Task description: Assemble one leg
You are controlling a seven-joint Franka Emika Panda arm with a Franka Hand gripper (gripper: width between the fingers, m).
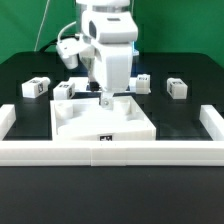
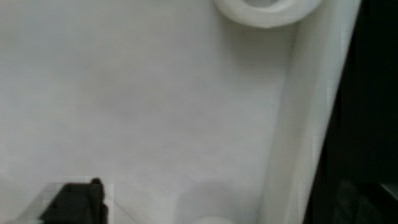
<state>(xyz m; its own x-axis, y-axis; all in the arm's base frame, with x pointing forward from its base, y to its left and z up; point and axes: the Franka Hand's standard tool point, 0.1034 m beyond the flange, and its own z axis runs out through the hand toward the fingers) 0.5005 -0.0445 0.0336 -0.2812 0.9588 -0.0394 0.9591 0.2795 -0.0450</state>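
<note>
The large white square panel (image 1: 100, 120) lies flat in the middle of the table. Several small white legs with marker tags lie behind it: two at the exterior view's left (image 1: 35, 87) (image 1: 66, 90) and two at its right (image 1: 140, 83) (image 1: 177, 87). My gripper (image 1: 105, 97) hangs low over the panel's far edge, between the legs. In the wrist view the panel's surface (image 2: 143, 110) fills the picture, with a round corner recess (image 2: 267, 10). One dark finger (image 2: 73, 204) shows. My gripper (image 2: 214, 195) has its jaws spread wide with nothing between them. No leg shows in that view.
Long white border rails run along the exterior view's left (image 1: 8, 122), front (image 1: 110, 152) and right (image 1: 212, 124) of the panel. The black table (image 2: 365, 100) shows past the panel's edge in the wrist view. A green backdrop stands behind.
</note>
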